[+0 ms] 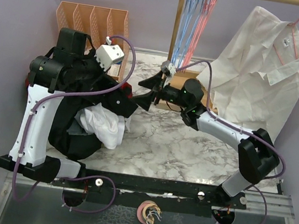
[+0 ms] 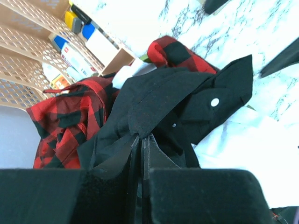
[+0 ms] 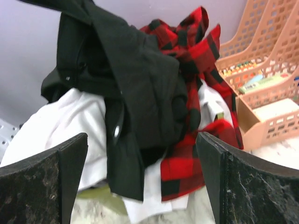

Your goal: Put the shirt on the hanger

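We see a big marble bench (image 1: 189,145) with a heap of clothes on its left side. At the back right a white shirt (image 1: 261,66) hangs on the rail, out of the way. The black shirt (image 2: 163,93) lies on top of the heap, over a red-and-black plaid garment (image 2: 70,116) and some white cloth. We think it has to be pulled free first. That is why the left fingers (image 2: 135,154) are pinched tight on a fold of the black shirt. The right fingers (image 3: 46,182) are spread wide and hold nothing. They point at the heap, maybe ready to take a second hold. The hanger (image 1: 205,25) hangs on the rail beside the blue hangers (image 1: 191,17), well apart from the shirt, and nothing touches it. One small pale button (image 2: 215,102) shows on a black flap.
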